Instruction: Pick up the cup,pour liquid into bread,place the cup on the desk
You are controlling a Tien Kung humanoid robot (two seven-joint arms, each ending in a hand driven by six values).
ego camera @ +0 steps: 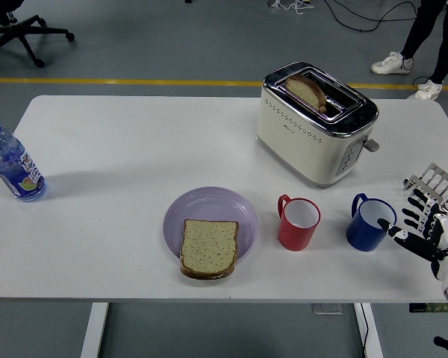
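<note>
A blue cup [370, 222] stands upright on the white table [119, 142], handle turned to the back left. Left of it is a red cup [298, 222], also upright. A slice of bread [208, 248] lies on a lilac plate [209, 212] near the front edge. My right hand [417, 224] comes in from the lower right with its fingers spread. Its thumb tip is right at the blue cup's right rim, and it holds nothing. My left hand is out of view.
A cream toaster [316, 123] with a slice in its slot stands behind the cups. A water bottle [12, 164] sits at the table's left edge. A person's legs [425, 45] are at the top right, away from the table.
</note>
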